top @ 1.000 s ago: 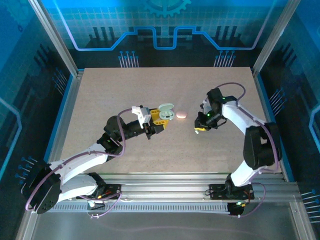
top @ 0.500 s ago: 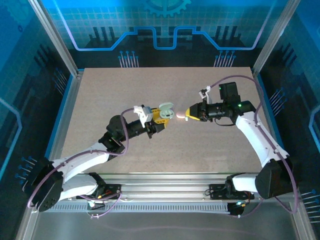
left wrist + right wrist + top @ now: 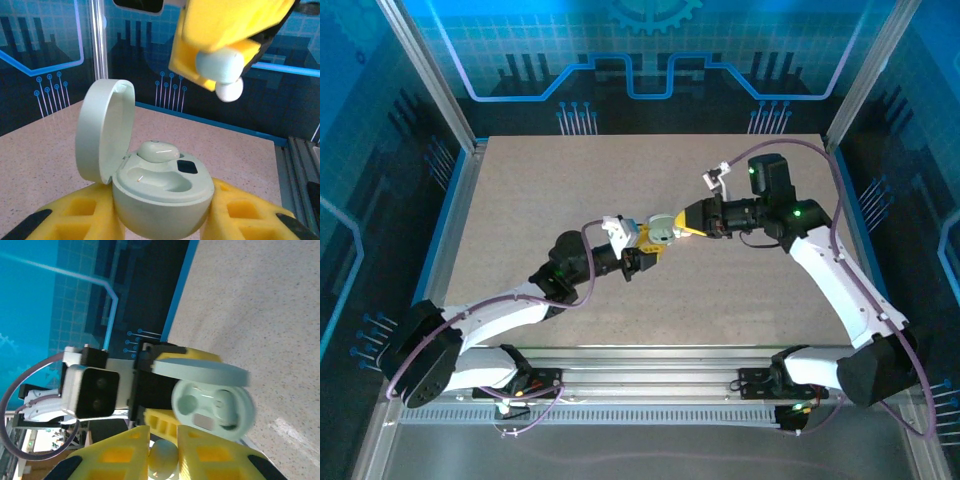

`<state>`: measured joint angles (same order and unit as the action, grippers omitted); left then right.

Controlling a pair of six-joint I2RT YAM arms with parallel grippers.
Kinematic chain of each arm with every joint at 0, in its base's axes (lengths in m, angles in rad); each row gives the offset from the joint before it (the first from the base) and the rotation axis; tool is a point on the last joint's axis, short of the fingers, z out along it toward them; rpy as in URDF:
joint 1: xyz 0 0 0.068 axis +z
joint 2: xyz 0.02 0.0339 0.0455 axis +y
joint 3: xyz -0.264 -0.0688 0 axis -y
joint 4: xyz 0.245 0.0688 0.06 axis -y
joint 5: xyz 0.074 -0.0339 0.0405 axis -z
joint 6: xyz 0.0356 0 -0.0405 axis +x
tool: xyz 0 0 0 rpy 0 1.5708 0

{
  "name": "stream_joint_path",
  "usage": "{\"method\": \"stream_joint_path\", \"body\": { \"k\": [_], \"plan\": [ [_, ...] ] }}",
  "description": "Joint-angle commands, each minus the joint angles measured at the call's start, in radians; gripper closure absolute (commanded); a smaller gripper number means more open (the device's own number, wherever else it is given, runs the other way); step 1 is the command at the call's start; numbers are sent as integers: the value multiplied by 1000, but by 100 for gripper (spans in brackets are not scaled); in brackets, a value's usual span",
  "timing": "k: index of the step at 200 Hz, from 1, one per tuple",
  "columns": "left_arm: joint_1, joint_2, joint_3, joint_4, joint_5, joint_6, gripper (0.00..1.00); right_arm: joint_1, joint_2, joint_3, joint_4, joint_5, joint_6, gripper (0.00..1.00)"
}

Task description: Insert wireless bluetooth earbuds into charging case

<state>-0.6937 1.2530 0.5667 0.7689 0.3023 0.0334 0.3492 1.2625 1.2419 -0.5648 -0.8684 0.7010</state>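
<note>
"Pale-green charging case (image 3: 663, 228): who has it, seen from above?"

"The left gripper (image 3: 653, 240) is clamped around its base, lid up. The right gripper (image 3: 690, 219) sits just beside the case, on its right. It is closed on something too small to make out from up there."

"And the left wrist camera?"

"Clearer. The first earbud (image 3: 157, 151) is seated in the case's far side, and the near socket (image 3: 161, 181) is bare. Above and right of the case, the right gripper's yellow fingers (image 3: 220, 30) pinch the second earbud (image 3: 220, 68). Its white tip points down, apart from the case."

"The right wrist view?"

"It looks into the open case (image 3: 214, 407). The second earbud (image 3: 164, 456) is held between that gripper's own fingers, near the case but off to one side of its mouth."

"So which step?"

"Probably the approach for inserting the second earbud. The next move calls for bringing the tip over the bare socket, matching its angle and lowering gently. The right gripper should release only once the bud is seated, while the left arm keeps the case steady."
</note>
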Motion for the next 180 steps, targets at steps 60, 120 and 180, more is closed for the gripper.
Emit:
{"method": "stream_joint_path", "body": {
  "k": [60, 120, 180],
  "plan": [
    [-16, 16, 33, 81, -6, 16, 67, 110, 53, 91, -47, 171, 0, 79],
    [-17, 17, 35, 95, -1, 2, 67, 151, 69, 99, -25, 248, 26, 78],
    [-18, 21, 33, 116, -11, -18, 67, 176, 77, 98, -29, 289, 25, 79]
  ]
}}
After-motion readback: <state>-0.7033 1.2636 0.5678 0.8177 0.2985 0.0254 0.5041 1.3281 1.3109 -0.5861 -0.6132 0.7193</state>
